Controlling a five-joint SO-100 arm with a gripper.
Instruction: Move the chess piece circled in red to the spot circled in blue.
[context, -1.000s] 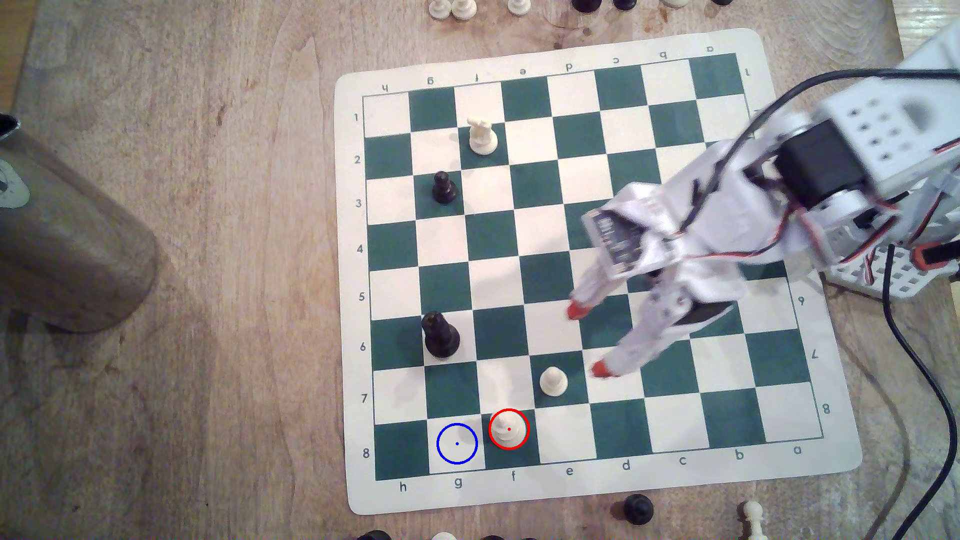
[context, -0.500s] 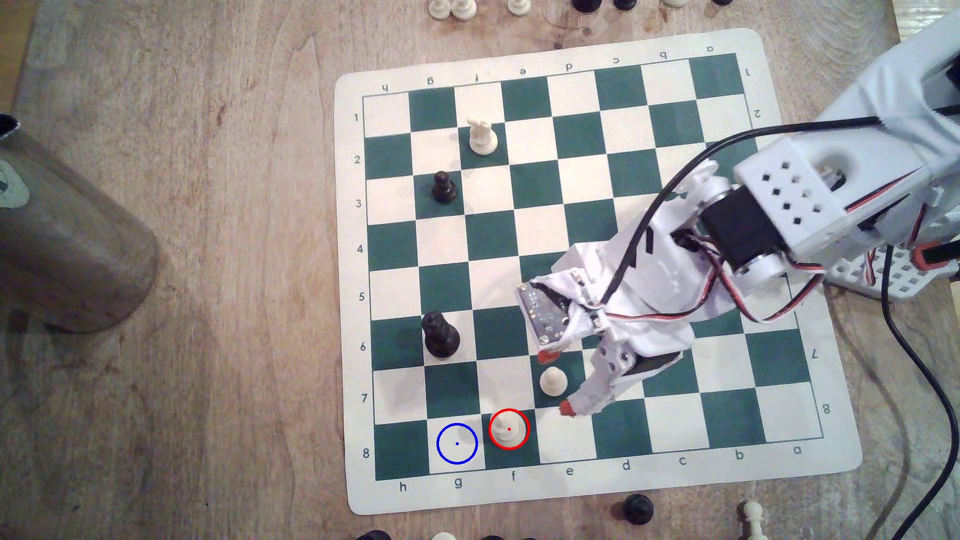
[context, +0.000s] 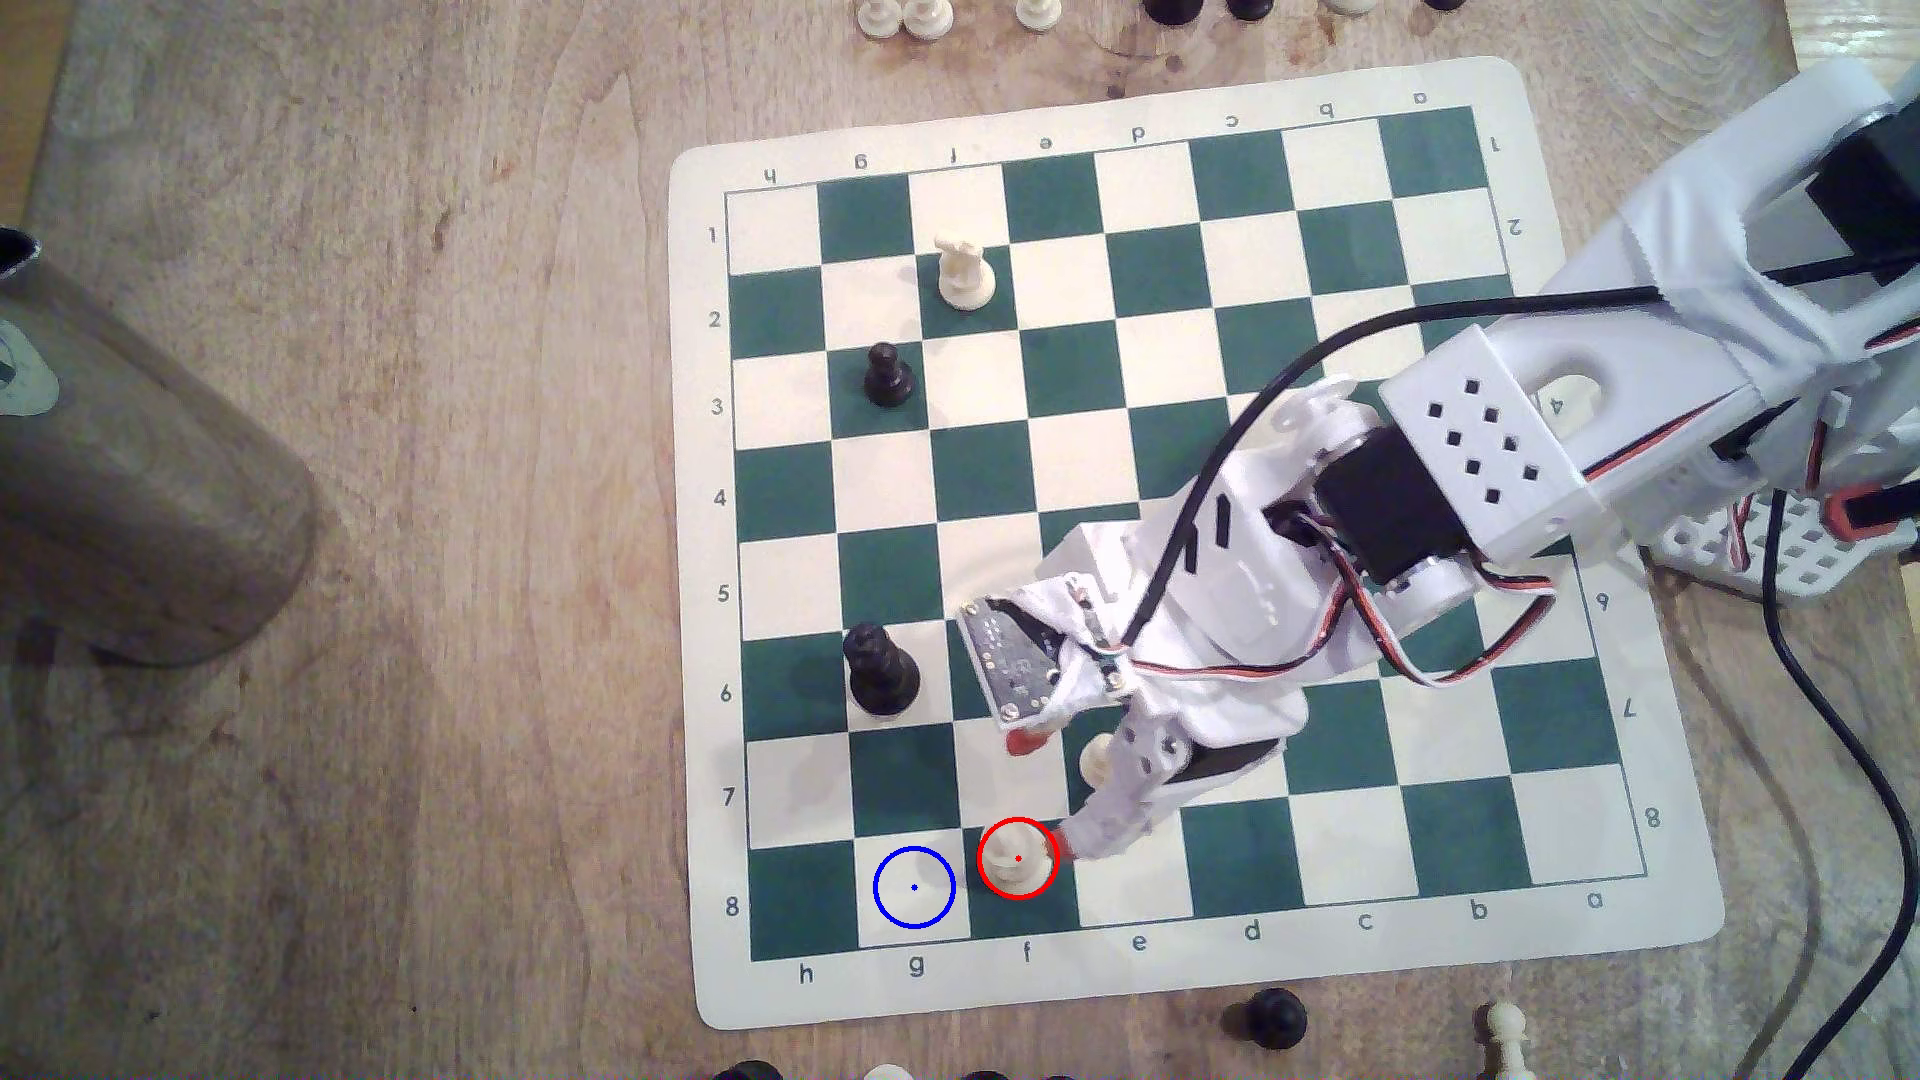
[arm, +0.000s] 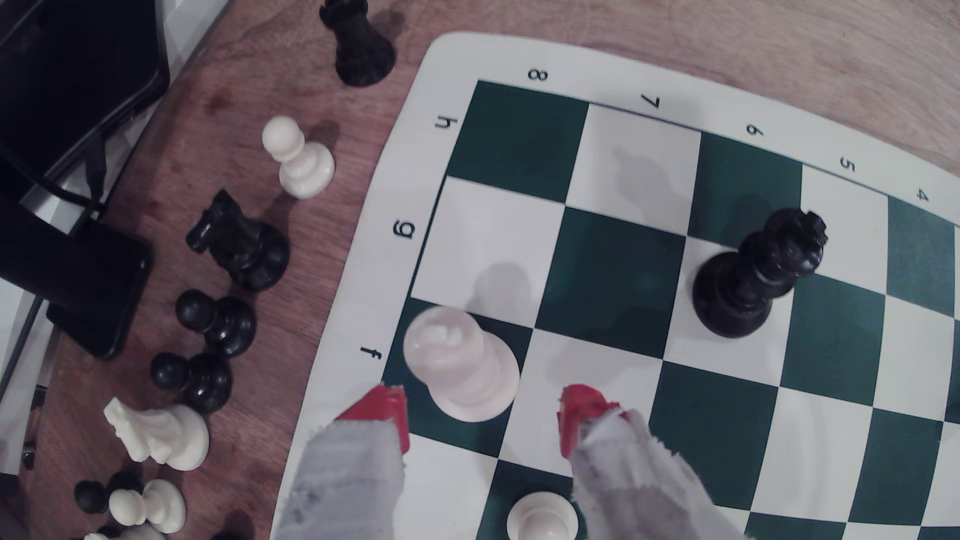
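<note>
Reaching over the near edge of the green-and-cream board mat, the hand has its two red-tipped fingers spread wide, one on each side of the chess piece, not touching it as far as the wrist view shows. The chess piece, cream-white, stands upright on the green f8 square inside the red ring, in the board row nearest the exterior view's bottom edge. The spot, the cream g8 square with the blue ring, lies just beside it toward the exterior view's left. A cream pawn stands on e7, partly hidden under the arm, between the fingers' bases in the wrist view. A tall black piece stands on g6, a black pawn on g3, a taller cream piece on f2. Spare black and cream pieces lie on the wooden counter off the mat.
</note>
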